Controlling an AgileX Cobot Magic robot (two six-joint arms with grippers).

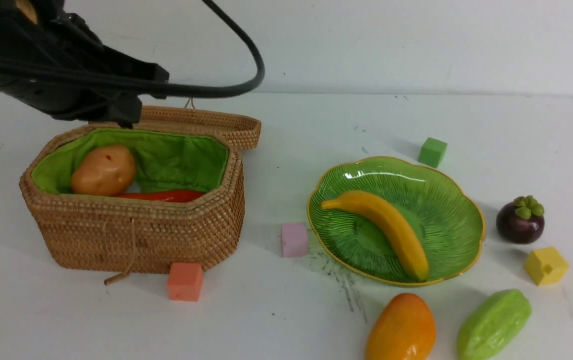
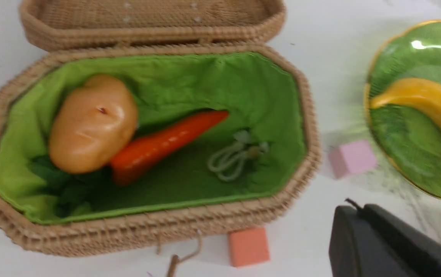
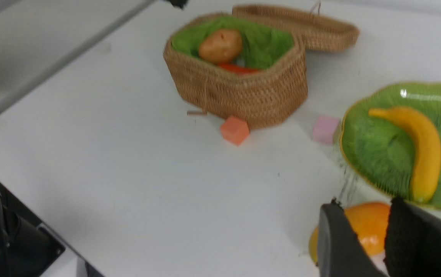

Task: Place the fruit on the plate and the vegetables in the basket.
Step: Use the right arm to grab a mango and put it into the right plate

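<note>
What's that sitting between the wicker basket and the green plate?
A small pink cube sits between basket and plate; the front view shows it.

Tan woven basket [image 1: 136, 235] w/ grn lining [image 1: 176, 155], ribbed grn plate [image 1: 446, 210], yel banana [image 1: 386, 225].

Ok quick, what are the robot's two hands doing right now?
Left gripper: jaws closed, holding nothing.
Right gripper: jaws a little open, empty, high above the table.

In the front view the bottom edge cuts off the mango [image 1: 400, 327], and the near wall of the basket [image 1: 136, 235] hides most of the carrot [image 1: 166, 195] (its leaves altogether).
</note>
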